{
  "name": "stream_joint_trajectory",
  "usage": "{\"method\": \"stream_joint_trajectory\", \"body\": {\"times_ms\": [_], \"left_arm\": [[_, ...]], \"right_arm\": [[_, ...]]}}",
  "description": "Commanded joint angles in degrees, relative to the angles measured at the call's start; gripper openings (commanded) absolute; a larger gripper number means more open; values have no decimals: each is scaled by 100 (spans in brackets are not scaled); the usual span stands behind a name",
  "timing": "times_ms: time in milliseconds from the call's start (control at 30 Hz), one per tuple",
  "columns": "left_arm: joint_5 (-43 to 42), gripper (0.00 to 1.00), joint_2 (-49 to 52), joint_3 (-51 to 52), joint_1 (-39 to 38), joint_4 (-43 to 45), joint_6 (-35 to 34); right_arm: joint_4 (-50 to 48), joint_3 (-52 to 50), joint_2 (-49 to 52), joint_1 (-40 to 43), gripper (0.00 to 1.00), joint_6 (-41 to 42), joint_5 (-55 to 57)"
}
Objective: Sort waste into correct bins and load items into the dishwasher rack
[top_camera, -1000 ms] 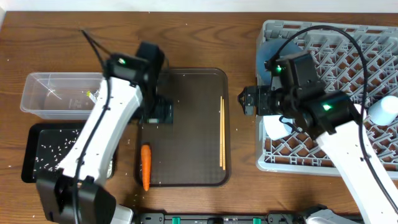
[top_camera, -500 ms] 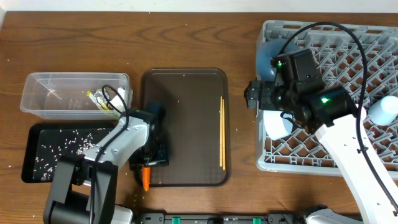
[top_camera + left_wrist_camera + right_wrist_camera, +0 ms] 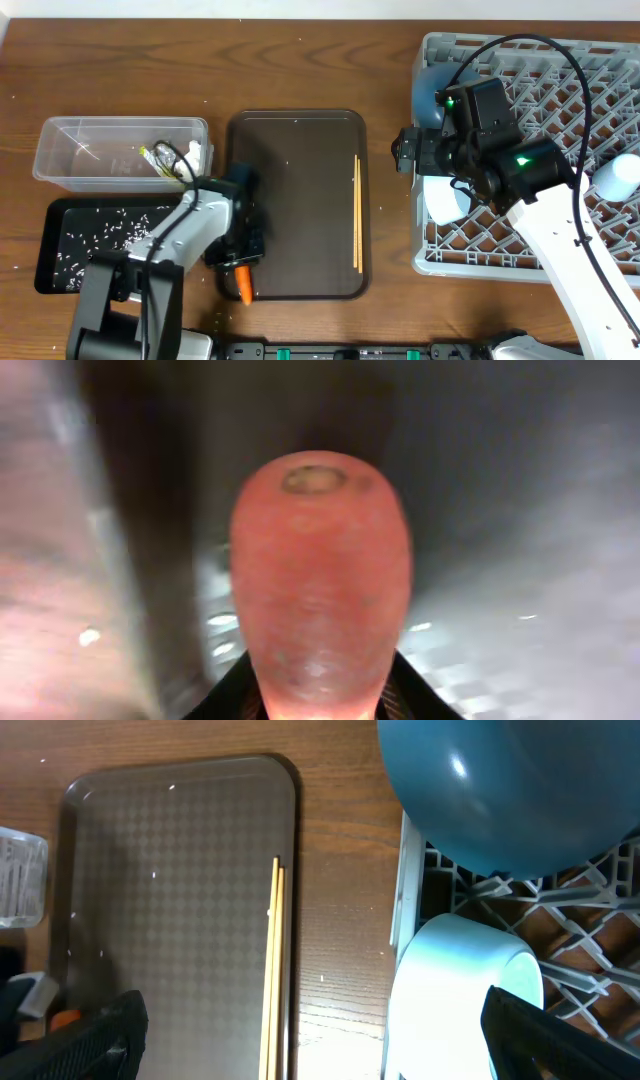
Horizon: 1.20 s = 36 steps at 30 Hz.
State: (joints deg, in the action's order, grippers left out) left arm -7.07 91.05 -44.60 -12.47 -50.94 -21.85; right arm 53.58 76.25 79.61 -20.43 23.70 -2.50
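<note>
Carrot (image 3: 243,287): near-left corner of brown serving tray (image 3: 300,140); long axis near-to-far, slightly tilted, 1 end poking toward the near rim.
Left hand (image 3: 240,262): directly over the carrot, narrowed onto it; the wrist view shows it filling the gap.
Right hand (image 3: 405,152): wide, holding nothing, well apart by dishwasher rack (image 3: 600,80).
Bins: black tray (image 3: 50,250) just left; clear tub (image 3: 60,165) beyond.
Coming move: probably lift, then carry left.

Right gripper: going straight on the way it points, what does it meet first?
Probably the bare table between the tray and the rack, judging by the wrist view. The chopsticks lie just beside that line, so a slight drift could meet them instead. The right gripper is open and empty.
</note>
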Motion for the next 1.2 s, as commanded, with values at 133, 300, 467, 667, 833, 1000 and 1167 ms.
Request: {"method": "stream_joint_trajectory", "body": {"times_ms": [133,300,467,667,833,1000,1167], "left_arm": [[131,24,-964,-269,1283,-236,-33],[470,24,-1606,-269,2371,-243,-37],[774,24,-1598,-221,3412,11,-37],[732,59,-1408,-192,3954,236,-37],[546,74,-1453,-293,3950,166,-26],[-743,74,-1670,-579,3650,13,586],[-1132,74,-1808,-595,2247,22,793]], "right_arm": [[13,85,-11,33,99,68,81],[-20,85,-11,33,99,70,79],[-28,85,-11,33,99,72,79],[-28,85,-11,33,99,72,79],[-26,85,-11,33,99,70,79],[-35,85,-11,33,99,70,87],[-90,85,-11,39,99,70,122]]}}
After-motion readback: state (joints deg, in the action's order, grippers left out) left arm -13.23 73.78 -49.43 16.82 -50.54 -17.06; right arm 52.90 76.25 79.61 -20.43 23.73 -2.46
